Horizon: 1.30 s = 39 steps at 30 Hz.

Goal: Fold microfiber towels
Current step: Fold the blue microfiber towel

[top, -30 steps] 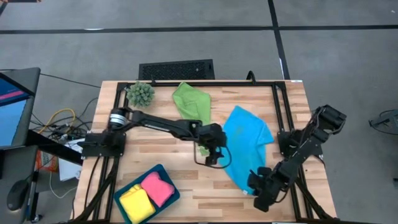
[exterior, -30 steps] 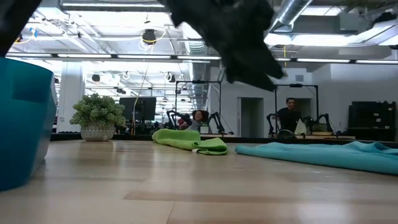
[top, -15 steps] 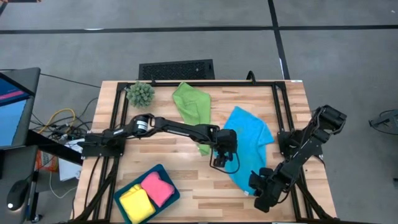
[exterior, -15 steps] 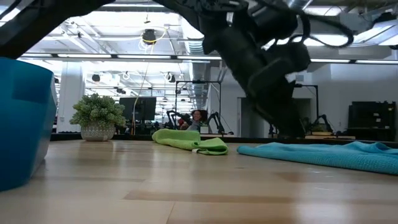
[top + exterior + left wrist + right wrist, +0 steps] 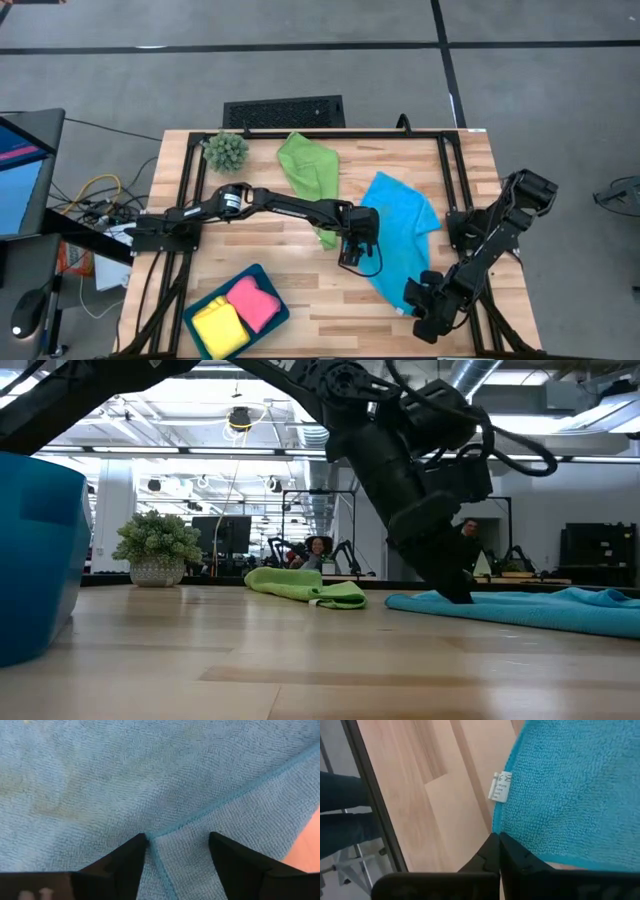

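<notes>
The bright blue towel [image 5: 400, 232] lies spread on the table's right half. My left gripper [image 5: 352, 258] is open and down on the towel's left edge; it also shows in the low view [image 5: 455, 592]. My right gripper [image 5: 416, 301] is shut at the towel's near corner, by the white label [image 5: 499, 787]. The green towel [image 5: 310, 168] lies crumpled at the far middle. The yellow towel [image 5: 218, 328] and pink towel [image 5: 254, 303] sit folded in the teal tray [image 5: 268, 280]. My left gripper comes from above, pointing down, its two open fingertips [image 5: 134, 851] set on the blue towel on either side of a hemmed corner [image 5: 150, 841] that lies folded over the cloth. The towel lies flat on the table there. My right gripper pinches the towel's hemmed edge [image 5: 501, 831] just below the label, between its two shut fingers, coming low from the table's near right. One layer or several, I cannot tell. The rest of the towel lies on the table.
A spiky green ball plant [image 5: 226, 150] stands at the far left corner. A black metal frame [image 5: 440, 135] runs round the table top. Bare wood shows between the tray and the blue towel [image 5: 320, 300]. People sit in the room beyond [image 5: 465, 545].
My left gripper has gone toward the table's right edge, onto the blue towel's left edge, and has come down until its fingertips reach the cloth. The right gripper has kept its place at the near corner.
</notes>
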Available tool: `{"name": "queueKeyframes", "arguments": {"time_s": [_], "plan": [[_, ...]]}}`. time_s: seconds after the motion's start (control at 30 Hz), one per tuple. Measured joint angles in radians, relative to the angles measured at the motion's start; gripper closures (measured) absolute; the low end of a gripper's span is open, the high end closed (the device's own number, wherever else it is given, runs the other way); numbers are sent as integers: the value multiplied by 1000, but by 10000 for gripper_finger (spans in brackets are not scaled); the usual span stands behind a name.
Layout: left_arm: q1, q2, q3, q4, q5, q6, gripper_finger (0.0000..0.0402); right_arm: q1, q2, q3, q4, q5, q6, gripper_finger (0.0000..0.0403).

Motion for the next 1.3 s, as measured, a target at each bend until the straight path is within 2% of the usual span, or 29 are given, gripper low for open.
{"name": "queueKeyframes", "arguments": {"time_s": [0.37,0.57,0.83,1.3], "plan": [[0,0,0,4,-26,-22,313,0,0,0,-9,30,1,386],[0,-8,11,-34,-28,-129,360,0,0,0,-9,38,1,381],[-6,-10,118,-217,-28,-159,382,0,0,0,-13,89,10,383],[-30,-11,292,-437,-25,-167,384,0,-1,0,-15,105,105,381]]}}
